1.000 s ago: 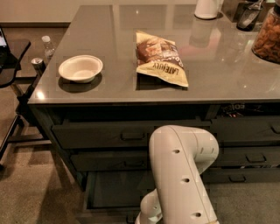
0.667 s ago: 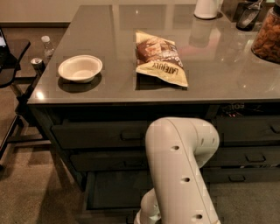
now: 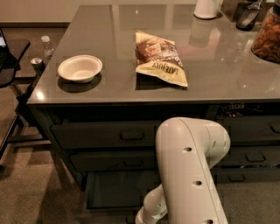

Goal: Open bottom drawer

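One white robot arm, jointed, fills the lower centre of the view in front of the drawer stack, its lower link running down out of the bottom edge.
Gripper: out of sight past the bottom edge, low in front of the drawers; whether it is open or closed, or has hold of anything, cannot be told.
Bottom drawer: lowest of the left stack, standing out from the cabinet with its shallow dark interior showing; its right part is hidden behind the arm.
Middle drawer and top drawer: both flush and closed, each with a small rectangular centre handle.
Right-hand stack: closed, partly hidden by the arm.
Desk: grey, glossy top.
On the desk: one white bowl, upright, near the left front edge; one chip bag, lying flat at centre, well apart from the bowl; one white container at the far edge; one jar of brown snacks at the right edge.
Floor: carpet; one bottle and one can stand near the desk's left side.
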`<state>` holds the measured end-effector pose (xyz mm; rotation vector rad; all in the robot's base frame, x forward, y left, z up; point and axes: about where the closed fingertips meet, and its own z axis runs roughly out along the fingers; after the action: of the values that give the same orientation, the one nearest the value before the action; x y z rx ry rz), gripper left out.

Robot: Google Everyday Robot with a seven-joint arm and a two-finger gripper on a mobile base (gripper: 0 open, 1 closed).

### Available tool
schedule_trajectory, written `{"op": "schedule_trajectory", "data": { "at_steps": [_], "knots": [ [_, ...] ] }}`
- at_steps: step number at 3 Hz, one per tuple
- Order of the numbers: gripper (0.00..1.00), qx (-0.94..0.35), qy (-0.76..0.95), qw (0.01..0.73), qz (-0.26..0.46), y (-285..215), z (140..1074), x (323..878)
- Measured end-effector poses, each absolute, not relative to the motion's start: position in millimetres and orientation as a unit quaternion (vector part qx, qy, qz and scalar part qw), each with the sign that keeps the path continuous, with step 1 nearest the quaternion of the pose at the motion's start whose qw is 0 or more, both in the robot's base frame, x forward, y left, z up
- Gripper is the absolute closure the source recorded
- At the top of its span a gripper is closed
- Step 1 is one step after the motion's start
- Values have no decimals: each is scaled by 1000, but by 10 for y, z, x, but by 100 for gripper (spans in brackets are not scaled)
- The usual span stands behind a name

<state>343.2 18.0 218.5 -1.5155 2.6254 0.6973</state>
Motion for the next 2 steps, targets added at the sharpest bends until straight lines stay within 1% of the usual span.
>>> {"op": "schedule_trajectory", "data": {
  "at_steps": [1, 2],
  "knots": [
    [0, -476, 850, 17, 223, 132, 2155, 3503],
    [0, -466, 864, 31, 189, -30, 2245, 3867]
  ]
}}
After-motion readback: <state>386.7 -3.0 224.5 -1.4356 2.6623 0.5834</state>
